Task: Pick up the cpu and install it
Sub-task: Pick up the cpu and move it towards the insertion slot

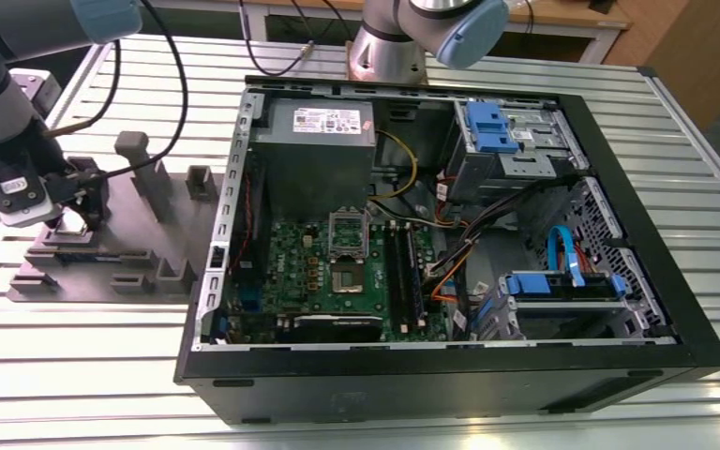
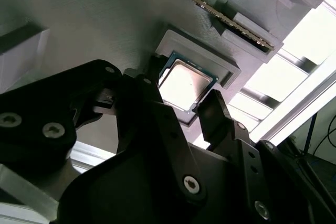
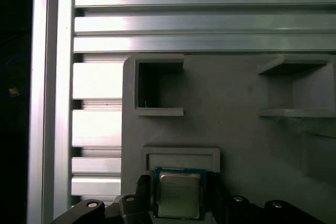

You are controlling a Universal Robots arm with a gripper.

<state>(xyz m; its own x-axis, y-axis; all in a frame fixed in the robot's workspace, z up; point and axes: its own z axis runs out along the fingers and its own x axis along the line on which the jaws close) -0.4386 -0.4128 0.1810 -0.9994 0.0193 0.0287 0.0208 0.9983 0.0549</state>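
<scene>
A slatted aluminium table (image 1: pixel 97 366) carries an open computer case (image 1: pixel 460 384) and, at the exterior view's left, a grey fixture block (image 1: pixel 147 253). The claw (image 1: pixel 70 223) hangs over that block. In both wrist views the cpu (image 2: pixel 185 85) lies flat in a shallow recess directly beneath the claw, whose spread fingers (image 2: pixel 157 114) straddle two opposite edges; contact I cannot confirm. Recess walls crowd the chip.

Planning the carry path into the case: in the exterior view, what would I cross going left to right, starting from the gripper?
gripper → tall post of the grey fixture → hinged socket frame → memory slots → lower blue drive bay
</scene>
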